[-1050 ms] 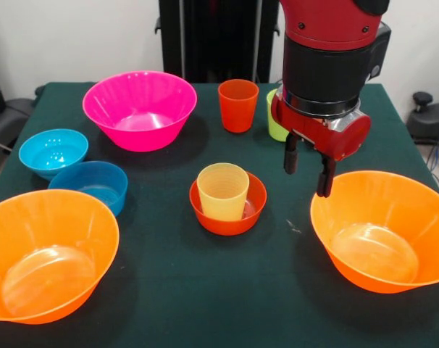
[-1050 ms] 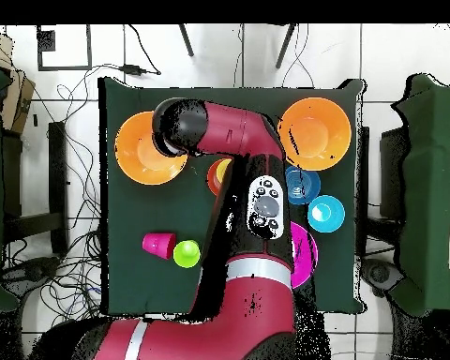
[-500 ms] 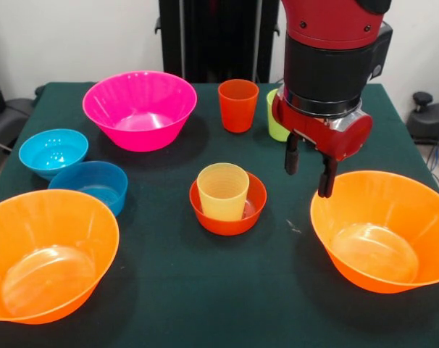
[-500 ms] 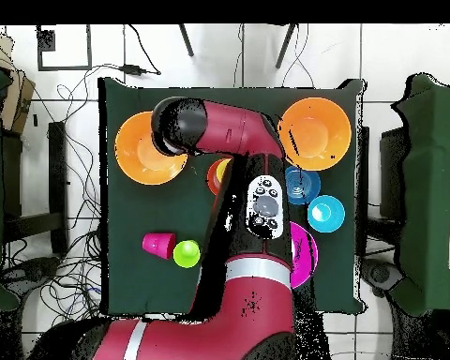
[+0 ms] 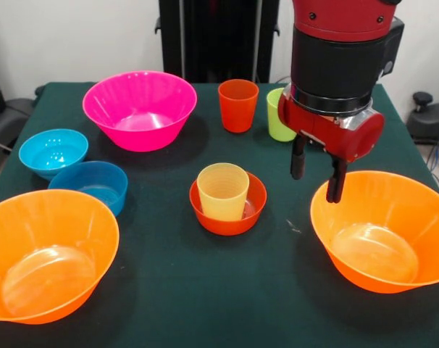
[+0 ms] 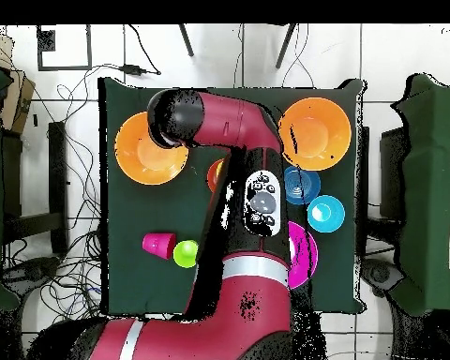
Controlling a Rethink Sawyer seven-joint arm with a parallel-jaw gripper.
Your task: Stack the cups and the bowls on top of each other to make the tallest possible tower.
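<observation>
the fingers are seen apart and empty, hung from the gripper just above the near-left rim of the right orange bowl in the front view, w/ one finger over the rim and the other just outside it toward the table centre. the step in hand is judged to be a rim grasp on that bowl. for it to go well, the rim should be straddled squarely, one finger inside and one outside, and the close made only once the tips are below the lip; thin translucent plastic is likely to flex or slip if pinched at the very edge (a tilt on lift-off is to be expected w/ a one-sided hold).

containers, front view: the small red-orange bowl at centre holds the ribbed yellow cup, upright, the only nested pair so far. the right orange bowl is empty, as is the left orange bowl at the near-left corner. the pink bowl at the far left is empty. the light blue bowl and the darker blue bowl sit touching or nearly so, both empty. the orange cup and the lime green cup stand upright and apart at the far side, nothing in them as far as can be told. in the overhead view a pink cup is seen just beside the green one, tho in the front view it is hidden behind the arm.
</observation>
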